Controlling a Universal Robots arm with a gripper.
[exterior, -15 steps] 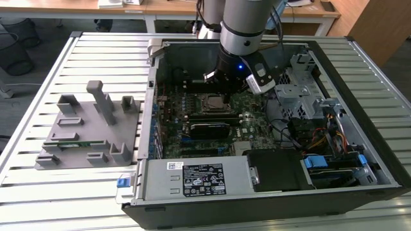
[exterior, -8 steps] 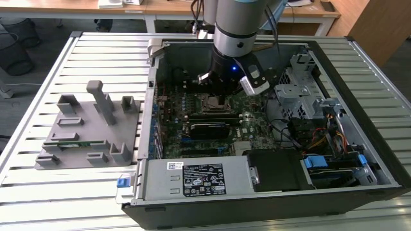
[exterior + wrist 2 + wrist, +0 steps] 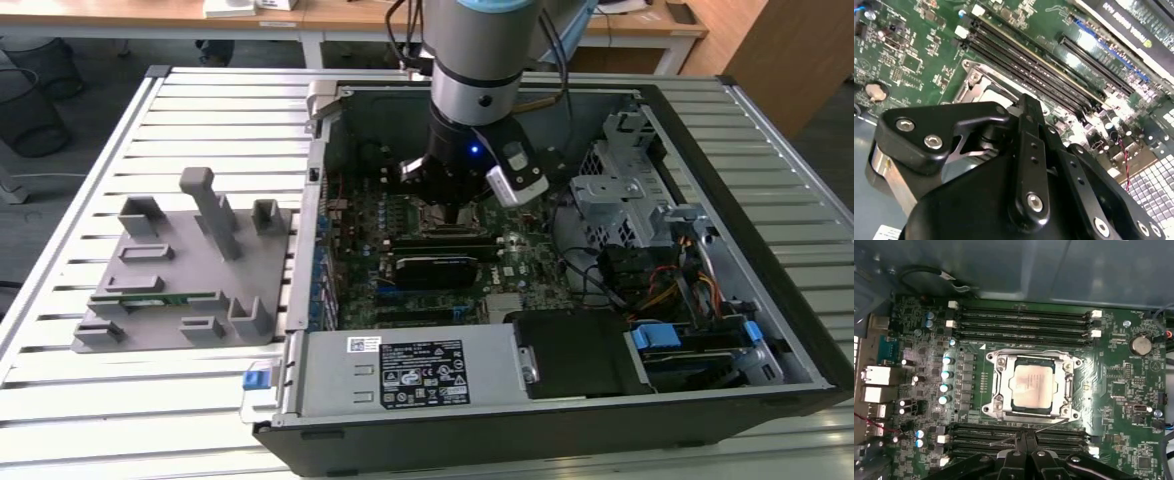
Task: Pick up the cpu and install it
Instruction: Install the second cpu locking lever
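One silvery square cpu sits flat inside its metal-framed socket.

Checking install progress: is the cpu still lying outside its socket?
No. In the first wrist view the cpu sits inside the socket's metal frame on the motherboard.

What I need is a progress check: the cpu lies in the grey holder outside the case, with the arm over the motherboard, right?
Not quite. The cpu sits in the socket on the motherboard, not in the grey holder; the first wrist view shows it. The arm is indeed over the motherboard.
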